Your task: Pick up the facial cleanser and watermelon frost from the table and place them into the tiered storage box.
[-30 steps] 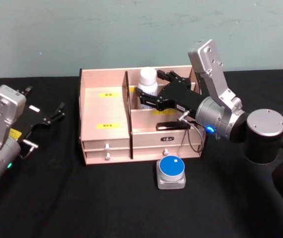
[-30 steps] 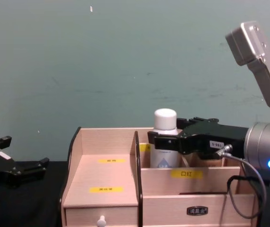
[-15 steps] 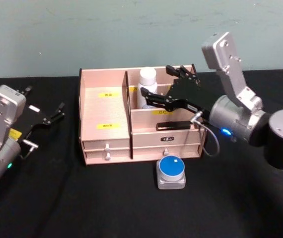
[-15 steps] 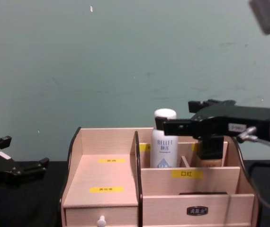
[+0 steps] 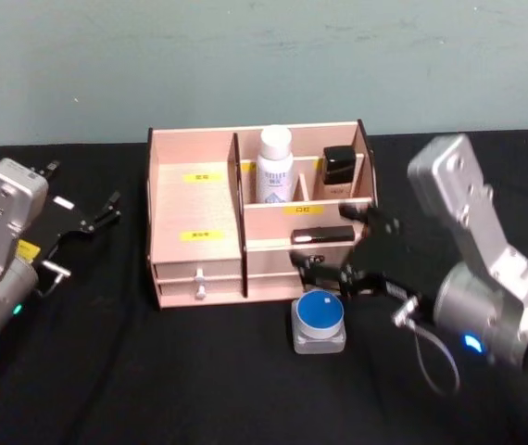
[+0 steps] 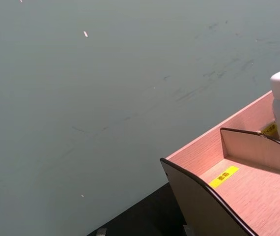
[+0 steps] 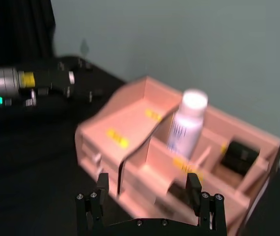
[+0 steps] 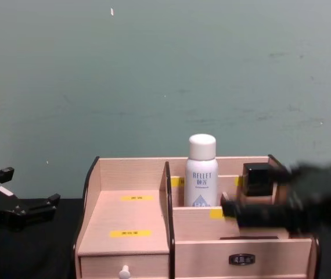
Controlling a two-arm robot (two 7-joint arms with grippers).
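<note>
"Where was the right claw point(image 5: 336, 248) when you looked?"

"Well above the black table point(image 5: 153, 389), at the front right corner of the tiered storage box point(image 5: 194, 199). Its fingers point(image 7: 102, 189) stood apart with nothing between them."

"And the watermelon frost point(image 5: 320, 320)?"

"On the table, beneath that claw and a touch to its left, its blue lid up, close against the box's drawers. Nothing gripped it."

"The facial cleanser point(image 5: 274, 167)?"

"Upright in a rear compartment of the box, beyond the claw's fingertips and off to its left. A black-capped bottle point(image 5: 339, 167) sat in the next compartment, nearer the claw's side."

"The left claw point(image 5: 113, 208)?"

"Idle, well off to the left of the box, fingers parted and holding nothing."
</note>
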